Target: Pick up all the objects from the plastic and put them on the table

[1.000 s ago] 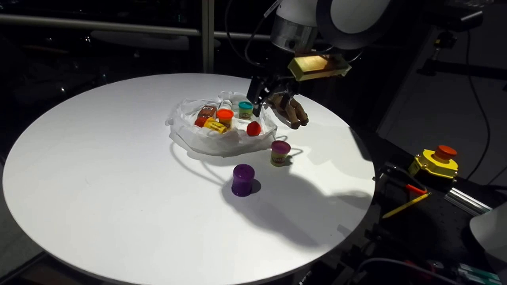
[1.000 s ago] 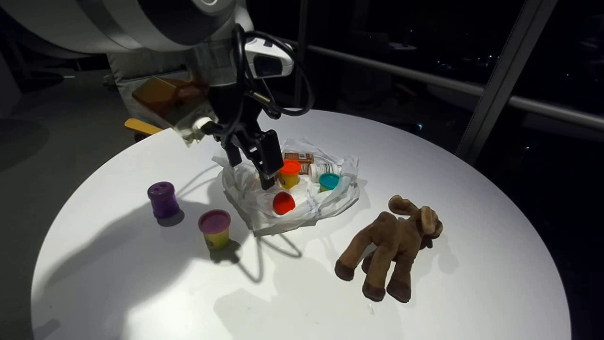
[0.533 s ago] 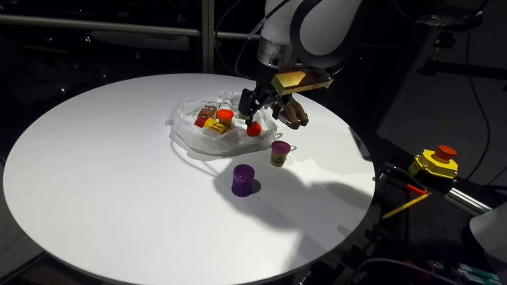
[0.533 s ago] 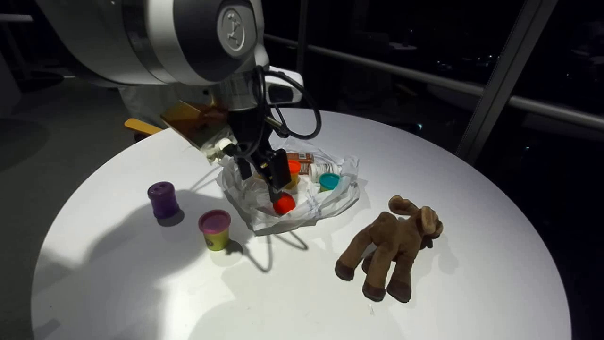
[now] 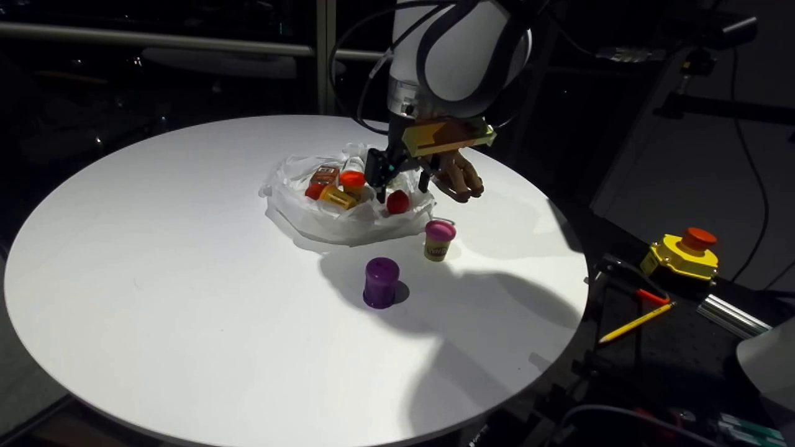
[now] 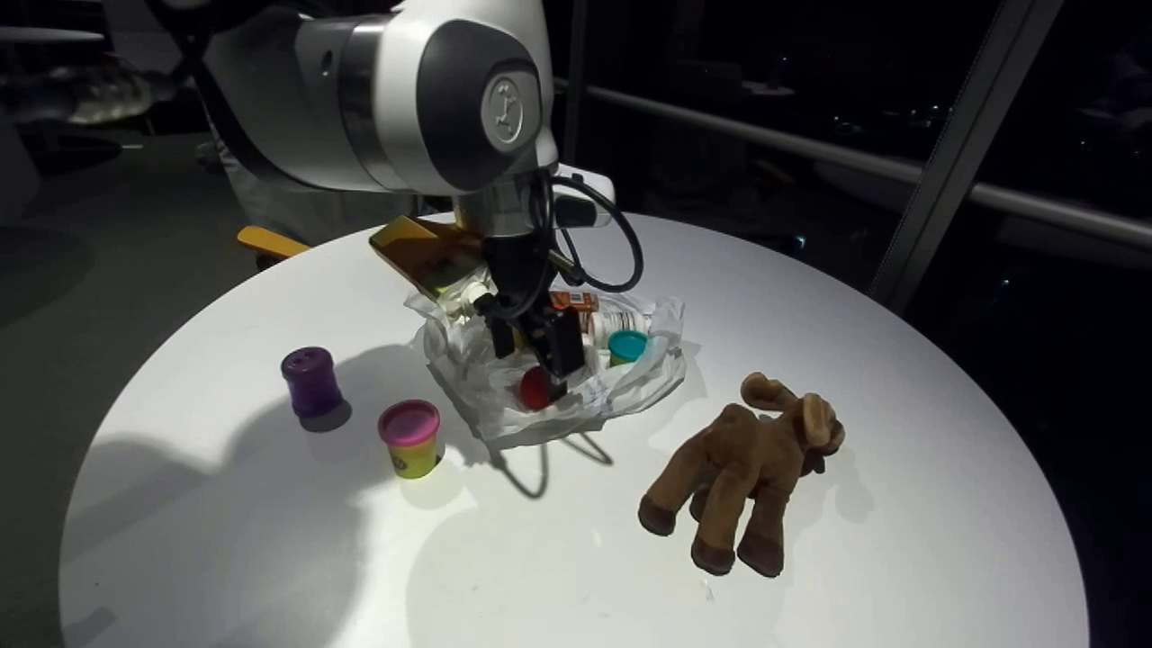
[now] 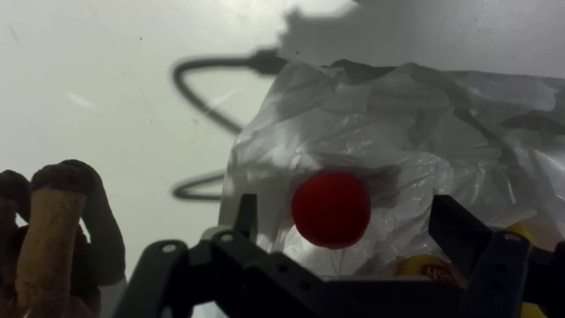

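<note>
My gripper [image 7: 344, 210] is open above the plastic [image 7: 410, 110], its fingers standing to either side of a round red piece [image 7: 331, 210] with gaps left and right. Also on the plastic are an orange-lidded cup [image 5: 353, 180], a yellow cup [image 5: 338, 197] lying on its side, a brown box [image 5: 325, 175], a white bottle [image 6: 617, 324] and a teal-lidded cup [image 6: 627, 346]. On the white table [image 5: 186, 310] stand a purple jar [image 5: 381, 282] and a pink-lidded cup [image 5: 438, 242]. A brown plush animal [image 6: 742, 459] lies on the table too, partly behind the arm in an exterior view.
An amber clear bracket [image 5: 447, 136] juts from the wrist, and cables [image 6: 621, 243] loop off its side. Past the table's edge are a yellow-and-red stop button [image 5: 683, 254] and a yellow pencil [image 5: 636, 323].
The arm has come down and across, bringing the open gripper from above the plastic to around the red piece. The objects on the plastic and table stay where they were.
</note>
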Tool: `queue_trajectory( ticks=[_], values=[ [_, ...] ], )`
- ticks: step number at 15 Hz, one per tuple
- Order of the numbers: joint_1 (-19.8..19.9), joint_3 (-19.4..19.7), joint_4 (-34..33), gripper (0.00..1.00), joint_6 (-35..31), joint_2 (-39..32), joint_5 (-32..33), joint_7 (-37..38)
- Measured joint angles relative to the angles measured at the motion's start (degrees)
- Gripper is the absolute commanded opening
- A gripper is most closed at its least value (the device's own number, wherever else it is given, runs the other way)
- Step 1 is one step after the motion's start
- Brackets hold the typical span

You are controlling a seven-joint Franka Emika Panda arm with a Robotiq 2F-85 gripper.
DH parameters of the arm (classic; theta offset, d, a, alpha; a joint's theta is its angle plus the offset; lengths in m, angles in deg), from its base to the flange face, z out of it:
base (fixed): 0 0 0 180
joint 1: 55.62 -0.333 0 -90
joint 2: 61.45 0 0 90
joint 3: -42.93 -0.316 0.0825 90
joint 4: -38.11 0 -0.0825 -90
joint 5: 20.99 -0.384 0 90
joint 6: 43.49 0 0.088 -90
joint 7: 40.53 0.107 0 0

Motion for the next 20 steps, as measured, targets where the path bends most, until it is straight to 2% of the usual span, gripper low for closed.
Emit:
queue_trajectory(
  ticks=[2, 4, 5, 7, 11, 17, 20],
  values=[
    [0.02, 0.02, -1.45, 0.99, 1.07, -1.08, -0.74, -0.03],
    [0.01, 0.02, -2.53, 0.74, 1.79, -1.89, -1.19, -0.06],
    [0.02, 0.02, -3.06, 0.7, 2.26, -2.26, -1.34, -0.09],
    [0.02, 0.02, -3.84, 0.53, 2.86, -2.76, -1.45, -0.12],
    [0.02, 0.07, -4.84, 0.24, 4.23, -3.42, -1.47, -0.13],
    [-0.29, 0.8, -5.17, 0.23, 5.58, -2.55, -1.35, -0.13],
    [-1.32, 2.09, -3.02, 0.23, 6.59, 1.86, -0.48, -0.12]
  ],
)
